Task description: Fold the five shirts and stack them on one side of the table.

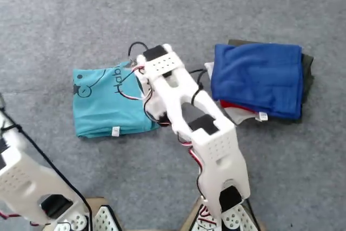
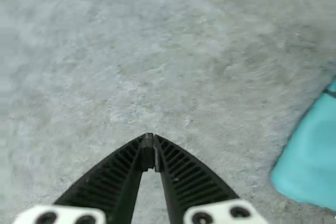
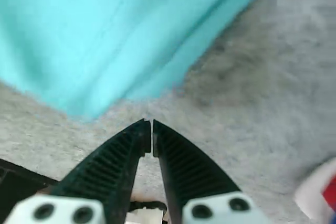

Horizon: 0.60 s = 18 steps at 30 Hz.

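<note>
A folded teal shirt (image 1: 108,104) lies left of the table's centre. At the right, a folded blue shirt (image 1: 257,77) tops a stack, with dark, red and white shirts showing beneath it. The right arm (image 1: 178,96) stretches from the near edge over the teal shirt's right side. Its gripper (image 3: 147,123) is shut, empty, above the grey cloth just off the teal shirt's (image 3: 115,35) edge. The left arm (image 1: 24,179) sits at the near left corner. My left gripper (image 2: 148,139) is shut over bare cloth, with the teal shirt (image 2: 310,166) off to one side.
A grey felt cloth (image 1: 65,31) covers the whole table. Black and red cables (image 1: 132,87) from the right arm trail over the teal shirt. Open cloth lies behind both shirts and between the teal shirt and the left arm.
</note>
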Available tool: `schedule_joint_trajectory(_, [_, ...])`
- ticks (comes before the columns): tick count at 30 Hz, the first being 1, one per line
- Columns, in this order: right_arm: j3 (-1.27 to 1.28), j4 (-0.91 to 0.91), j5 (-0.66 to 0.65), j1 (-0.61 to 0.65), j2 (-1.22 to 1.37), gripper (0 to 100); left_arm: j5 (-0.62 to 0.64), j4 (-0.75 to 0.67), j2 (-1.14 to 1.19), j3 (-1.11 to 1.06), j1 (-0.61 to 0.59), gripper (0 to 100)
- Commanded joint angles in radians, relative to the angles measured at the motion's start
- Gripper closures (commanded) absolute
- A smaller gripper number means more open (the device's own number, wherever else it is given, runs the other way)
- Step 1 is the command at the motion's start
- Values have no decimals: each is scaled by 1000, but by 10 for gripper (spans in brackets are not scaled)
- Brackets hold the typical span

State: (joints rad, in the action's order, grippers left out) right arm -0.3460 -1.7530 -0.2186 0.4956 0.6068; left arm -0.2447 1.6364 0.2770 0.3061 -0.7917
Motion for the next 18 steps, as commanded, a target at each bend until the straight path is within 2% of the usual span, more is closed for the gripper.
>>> schedule_joint_trajectory(1, [-58, -9, 11, -11, -177, 985, 8, -95, -26, 16, 128, 970])
schedule_joint_trajectory(6, [-70, 0, 17, 57, -257, 984, 92, -133, -14, 71, 282, 970])
schedule_joint_trajectory(11, [-65, 75, 61, 175, -191, 984, 140, -275, 101, 41, 407, 970])
schedule_joint_trajectory(13, [-61, 103, 97, 180, -140, 984, 137, -331, 161, 30, 420, 968])
schedule_joint_trajectory(18, [-61, 107, 144, 120, 31, 984, 130, -373, 304, 33, 453, 969])
